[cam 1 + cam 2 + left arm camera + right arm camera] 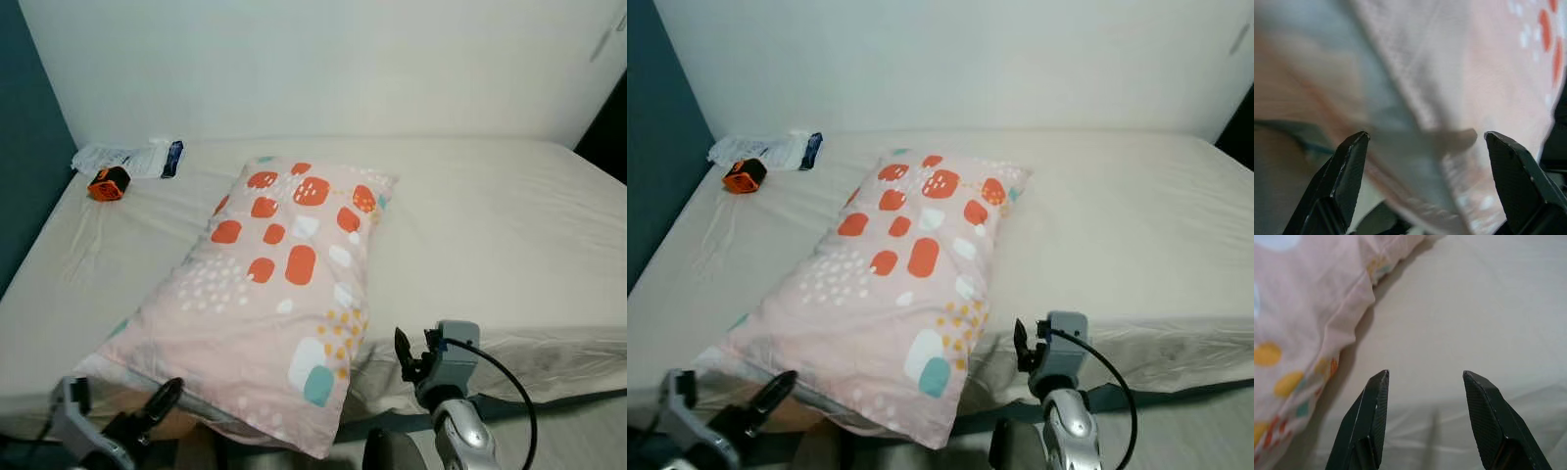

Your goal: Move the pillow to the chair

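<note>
Now | left gripper point(1422, 147) spread at pillow point(274, 284) corner | right gripper point(1425, 382) spread beside it

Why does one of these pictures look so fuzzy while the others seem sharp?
Left wrist view: the pillow sits very near the lens, so its fabric blurs, with a soft shadow between the open jaws. Right wrist view: sharper, the pillow shading the bed sheet beside it. Eye views: even, soft light, no glare.

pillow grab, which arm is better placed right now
Left. The left gripper is open with the pillow edge between its fingers. The right gripper is open over bare bed sheet, beside the pillow.
</note>
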`<state>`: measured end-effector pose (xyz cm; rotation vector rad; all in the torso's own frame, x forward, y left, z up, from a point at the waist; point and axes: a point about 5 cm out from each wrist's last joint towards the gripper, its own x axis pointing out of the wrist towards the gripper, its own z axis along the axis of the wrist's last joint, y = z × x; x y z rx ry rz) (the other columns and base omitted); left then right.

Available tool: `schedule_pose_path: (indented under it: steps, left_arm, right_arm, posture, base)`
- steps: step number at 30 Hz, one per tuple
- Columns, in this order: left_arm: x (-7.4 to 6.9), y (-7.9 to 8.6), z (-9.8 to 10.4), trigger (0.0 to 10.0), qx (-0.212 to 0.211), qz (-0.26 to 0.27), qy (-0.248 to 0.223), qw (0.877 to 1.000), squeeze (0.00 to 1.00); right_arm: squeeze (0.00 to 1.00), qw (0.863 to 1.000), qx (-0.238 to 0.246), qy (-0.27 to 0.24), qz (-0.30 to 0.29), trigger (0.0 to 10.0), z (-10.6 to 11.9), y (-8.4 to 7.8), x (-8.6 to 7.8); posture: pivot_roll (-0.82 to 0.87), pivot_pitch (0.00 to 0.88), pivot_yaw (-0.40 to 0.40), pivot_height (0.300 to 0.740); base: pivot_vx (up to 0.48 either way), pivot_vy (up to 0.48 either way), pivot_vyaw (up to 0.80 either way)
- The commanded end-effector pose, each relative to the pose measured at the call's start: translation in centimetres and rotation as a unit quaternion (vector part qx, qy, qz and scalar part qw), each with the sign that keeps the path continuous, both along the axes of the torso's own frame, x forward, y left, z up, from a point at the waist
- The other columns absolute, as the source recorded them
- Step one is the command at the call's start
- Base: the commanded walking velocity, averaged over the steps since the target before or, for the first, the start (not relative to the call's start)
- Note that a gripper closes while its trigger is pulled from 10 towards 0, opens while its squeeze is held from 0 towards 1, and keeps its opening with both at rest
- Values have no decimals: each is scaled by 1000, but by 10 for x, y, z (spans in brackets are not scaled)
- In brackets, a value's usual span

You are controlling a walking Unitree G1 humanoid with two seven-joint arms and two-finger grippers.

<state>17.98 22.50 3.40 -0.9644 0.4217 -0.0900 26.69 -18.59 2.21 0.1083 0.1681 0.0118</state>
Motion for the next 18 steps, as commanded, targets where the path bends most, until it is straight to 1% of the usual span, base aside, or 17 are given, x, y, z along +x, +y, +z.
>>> schedule_pose_path:
  steps: [1, 2, 3, 5, 6, 8, 9, 11, 13, 14, 15, 16, 17, 18]
  left_arm:
    - [9, -8, 4, 10000, -35, 4, -34, 999, 1000]
    - [9, -8, 4, 10000, -35, 4, -34, 999, 1000]
    - [15, -19, 6, 10000, -60, -8, -58, 996, 1000]
    - [29, -40, 10, 10000, -92, -30, -94, 991, 1000]
    - [36, -46, 17, 10000, -122, -26, -118, 985, 1000]
    - [46, -52, 31, 10000, -164, -17, -159, 973, 1000]
    - [48, -53, 35, 10000, -173, -15, -170, 970, 1000]
    - [50, -55, 37, 10000, -172, -21, -175, 969, 1000]
    - [54, -63, 38, 10000, -154, -37, -173, 972, 1000]
    - [58, -74, 35, 10000, -99, -73, -162, 979, 1000]
    - [60, -81, 33, 10000, -58, -99, -156, 981, 1000]
    - [63, -88, 32, 10000, -43, -121, -154, 980, 224]
    - [63, -88, 32, 10000, -43, -121, -154, 980, 224]
    - [64, -92, 31, 10000, -38, -133, -154, 978, 224]
  right_arm:
    - [0, 1000, 10, 14, 0, 10000, -3, -2, 2]
    - [0, 1000, 10, 14, 0, 10000, -3, -2, 2]
    - [0, 1000, 8, 14, 18, 10000, -2, 3, 5]
    - [0, 999, -2, 12, 39, 10000, 0, 9, 9]
    - [0, 999, -1, 10, 42, 10000, 1, 10, 11]
    - [0, 999, 2, 8, 39, 10000, 3, 9, 15]
    - [0, 999, 4, 8, 39, 10000, 3, 9, 16]
    - [0, 999, 4, 7, 39, 10000, 4, 9, 17]
    - [0, 999, 4, 8, 38, 10000, 3, 8, 18]
    - [0, 999, 3, 10, 36, 10000, 3, 8, 19]
    - [0, 999, 2, 11, 35, 10000, 3, 8, 20]
    - [0, 999, 5, 13, 30, 10000, 2, 8, 21]
    - [0, 999, 5, 13, 30, 10000, 2, 8, 21]
    - [0, 1000, 8, 14, 26, 10000, 2, 8, 21]
  posture:
    - [136, 31, -116, 561]
    - [136, 31, -116, 561]
    - [135, 42, -126, 561]
    - [133, 39, -128, 561]
    - [126, 40, -127, 561]
    - [122, 40, -125, 561]
    - [122, 40, -125, 561]
    - [124, 43, -124, 561]
    - [127, 42, -127, 561]
    - [134, 42, -133, 561]
    - [134, 42, -133, 561]
    - [132, 43, -132, 561]
    - [132, 43, -132, 561]
    - [132, 43, -132, 561]
  base:
    - [0, 0, 0]
    - [0, 0, 0]
    - [0, 0, 0]
    - [0, 0, 0]
    - [0, 0, 0]
    - [0, 0, 0]
    - [0, 0, 0]
    - [0, 0, 0]
    - [0, 0, 0]
    - [0, 0, 0]
    - [0, 0, 0]
    - [0, 0, 0]
    - [0, 0, 0]
    - [0, 0, 0]
